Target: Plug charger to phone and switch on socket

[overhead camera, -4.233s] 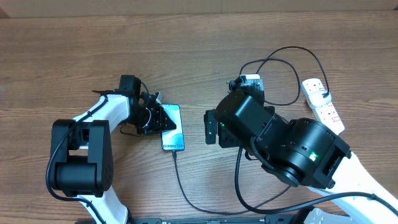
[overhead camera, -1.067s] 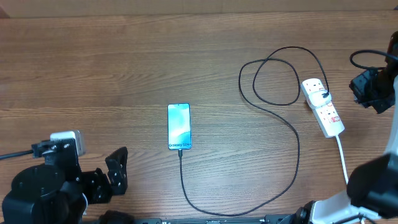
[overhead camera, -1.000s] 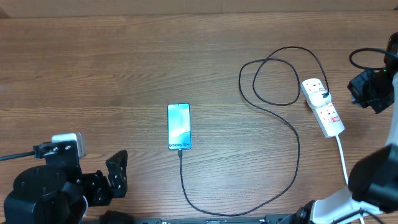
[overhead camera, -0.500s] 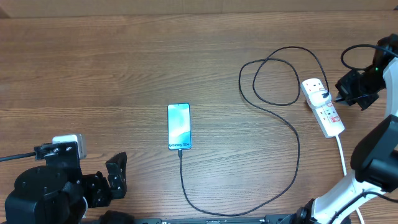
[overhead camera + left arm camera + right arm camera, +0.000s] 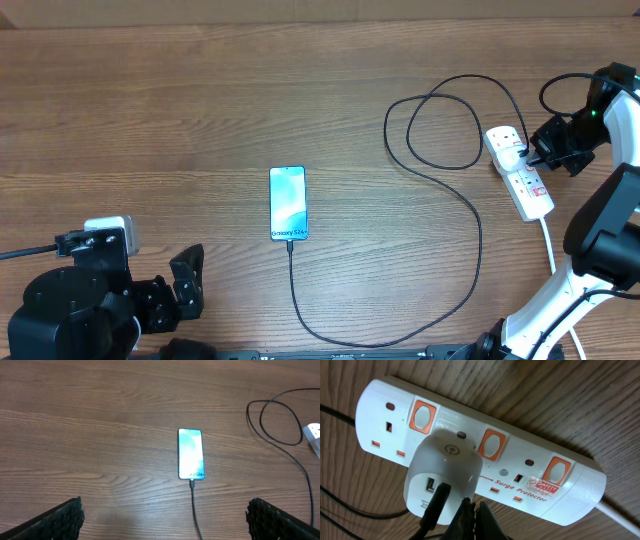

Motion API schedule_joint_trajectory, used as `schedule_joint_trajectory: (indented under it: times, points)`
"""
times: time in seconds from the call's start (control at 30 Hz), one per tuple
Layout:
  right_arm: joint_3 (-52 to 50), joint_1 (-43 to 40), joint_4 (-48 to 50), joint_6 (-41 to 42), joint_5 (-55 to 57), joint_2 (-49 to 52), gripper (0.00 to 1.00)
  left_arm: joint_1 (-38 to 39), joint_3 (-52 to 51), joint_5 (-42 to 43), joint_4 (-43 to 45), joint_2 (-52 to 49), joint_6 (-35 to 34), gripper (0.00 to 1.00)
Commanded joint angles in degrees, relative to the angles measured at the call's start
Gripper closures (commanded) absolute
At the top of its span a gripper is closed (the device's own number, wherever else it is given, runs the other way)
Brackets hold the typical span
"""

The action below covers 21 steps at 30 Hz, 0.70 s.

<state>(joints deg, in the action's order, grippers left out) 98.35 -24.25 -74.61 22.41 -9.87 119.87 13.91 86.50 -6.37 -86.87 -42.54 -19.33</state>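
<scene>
With the charger in the phone, the shut, empty right fingers must press the socket and its middle switch at far right; left fingers splayed wide.

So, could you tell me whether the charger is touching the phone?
Touching: the left wrist view shows the charger tip seated in the phone, at its bottom edge.

Even, soft light over the table; shadows are faint. The phone screen glows pale, slightly overexposed. The socket close-up is sharp.
</scene>
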Motion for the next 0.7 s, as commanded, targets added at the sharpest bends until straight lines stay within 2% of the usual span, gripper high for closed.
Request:
schedule_joint_trajectory:
  times: [0.0,0.67]
  points:
    - [0.31,-0.22,0.44,-0.42,1.44,0.61,0.96,0.37,-0.2,-1.18,-0.04,-0.04,0.94,0.0]
    - [0.31,-0.22,3.26,-1.51,1.33,4.39,0.96,0.37,-0.2,-1.16,-0.11,-0.04,0.94,0.01]
